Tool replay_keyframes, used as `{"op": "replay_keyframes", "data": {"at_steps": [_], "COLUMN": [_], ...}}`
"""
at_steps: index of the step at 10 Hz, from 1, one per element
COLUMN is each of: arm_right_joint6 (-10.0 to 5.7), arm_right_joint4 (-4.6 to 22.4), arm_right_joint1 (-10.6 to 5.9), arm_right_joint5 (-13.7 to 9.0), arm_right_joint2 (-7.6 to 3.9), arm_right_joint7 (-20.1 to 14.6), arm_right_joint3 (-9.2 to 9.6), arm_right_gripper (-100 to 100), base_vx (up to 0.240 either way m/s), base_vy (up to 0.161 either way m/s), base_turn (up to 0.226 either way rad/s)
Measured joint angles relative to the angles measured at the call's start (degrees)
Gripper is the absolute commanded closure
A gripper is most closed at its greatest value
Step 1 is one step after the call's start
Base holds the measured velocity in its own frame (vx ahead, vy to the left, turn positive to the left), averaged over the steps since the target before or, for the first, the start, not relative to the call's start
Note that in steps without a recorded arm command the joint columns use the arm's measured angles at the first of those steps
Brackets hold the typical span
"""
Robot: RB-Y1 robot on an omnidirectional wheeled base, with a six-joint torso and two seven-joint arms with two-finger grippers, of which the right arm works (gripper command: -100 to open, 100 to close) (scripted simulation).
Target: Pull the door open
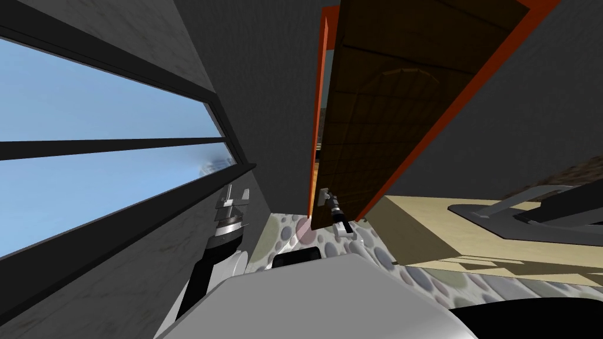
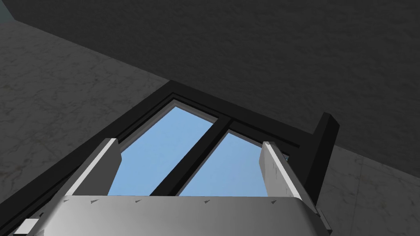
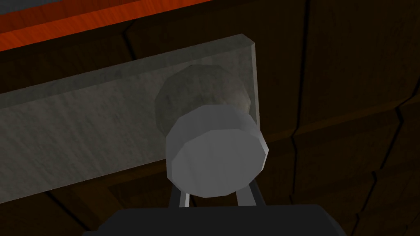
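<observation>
— How are the jaws set at the door?

— The right gripper (image 3: 214,200) is drawn in narrow. Its two fingers (image 3: 183,200) are closed on the door knob (image 3: 215,151), and their tips are hidden behind the knob's round grey face.

— What is the knob fixed to?

— It is mounted on a grey plate (image 3: 82,131), which is set on the dark brown panelled door (image 1: 377,118). In the head view the door is seen in the upper middle of the frame. It is bordered by an orange frame (image 1: 318,106) and swung slightly off it, with a thin slit showing along its left edge.

— And the other jaws?

— The left gripper (image 2: 188,143) is spread wide and nothing is held between its fingers (image 2: 94,172). It is raised at the lower left of centre, beside a dark-framed window (image 1: 88,118) through which blue sky is seen.

— What of the room?

— Dark grey walls (image 1: 265,88) are seen around the door. A floor (image 1: 377,247) patterned with pale pebbles lies below it. A tan unit (image 1: 430,229) carrying a grey fitting (image 1: 500,215) stands at the right.
</observation>
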Motion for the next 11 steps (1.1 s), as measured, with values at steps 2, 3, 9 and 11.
{"op": "replay_keyframes", "data": {"at_steps": [2,3,9,11], "arm_right_joint6": [0.78,0.77,1.96,2.14], "arm_right_joint4": [-0.9,-0.7,-0.7,-0.6], "arm_right_joint1": [0.40,0.38,0.24,0.22], "arm_right_joint5": [-2.1,-2.7,-7.9,-9.3], "arm_right_joint2": [-0.25,-0.54,-2.00,-2.13], "arm_right_joint7": [-2.7,-3.9,-11.8,-14.1], "arm_right_joint3": [0.54,0.76,2.20,2.70], "arm_right_gripper": [100,100,100,100], "base_vx": [-0.077,-0.069,-0.068,-0.058], "base_vy": [-0.028,-0.023,-0.040,-0.036], "base_turn": [0.066,0.082,0.092,0.058]}}
